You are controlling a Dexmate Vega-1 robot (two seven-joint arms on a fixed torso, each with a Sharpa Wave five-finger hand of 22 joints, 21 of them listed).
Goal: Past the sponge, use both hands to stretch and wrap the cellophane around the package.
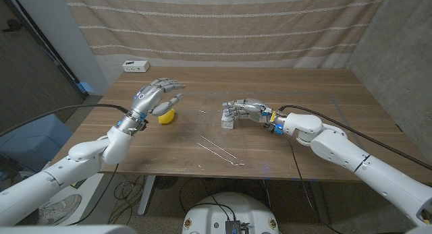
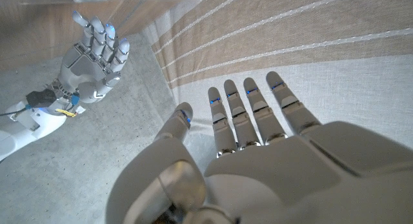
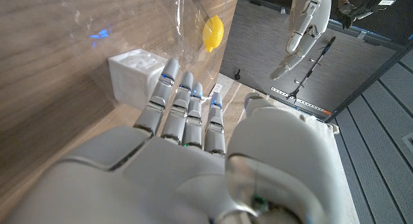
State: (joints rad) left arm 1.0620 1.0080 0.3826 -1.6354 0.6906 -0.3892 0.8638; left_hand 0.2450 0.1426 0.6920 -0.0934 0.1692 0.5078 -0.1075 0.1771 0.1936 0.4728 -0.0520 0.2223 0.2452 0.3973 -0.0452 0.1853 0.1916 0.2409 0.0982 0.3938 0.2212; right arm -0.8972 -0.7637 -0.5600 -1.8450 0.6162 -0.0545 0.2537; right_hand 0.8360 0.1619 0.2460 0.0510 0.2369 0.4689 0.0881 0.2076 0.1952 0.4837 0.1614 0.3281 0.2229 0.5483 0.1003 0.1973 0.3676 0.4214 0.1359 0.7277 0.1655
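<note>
1. We start nearest the robot: the cellophane [image 1: 217, 148] lies on the table [image 1: 337, 119] as a clear, hard-to-read sheet, its creases running at a slant between the two arms. Its full outline cannot be traced.
2. We locate the right hand [image 1: 237, 110] next. It sits at the package [image 1: 227, 121], a small white block, with its fingers extended side by side toward it. In the right wrist view the fingertips [image 3: 169, 74] reach just beside the block; whether they touch it we cannot tell. The hand holds nothing.
3. We locate the left hand [image 1: 156, 94]. It hovers above the table with fingers spread, holding nothing, and is well apart from the package.
4. We judge the governing relation: the package lies ahead of the right hand and off to the right of the left hand, so the right hand is nearer. The left hand must cross toward centre to take a film edge.
5. We note the yellow sponge [image 1: 166, 116] just under the left hand; it lies near that hand's path.
6. Farthest away, a white box [image 1: 136, 65] rests near the table's rear left edge, well apart.
</note>
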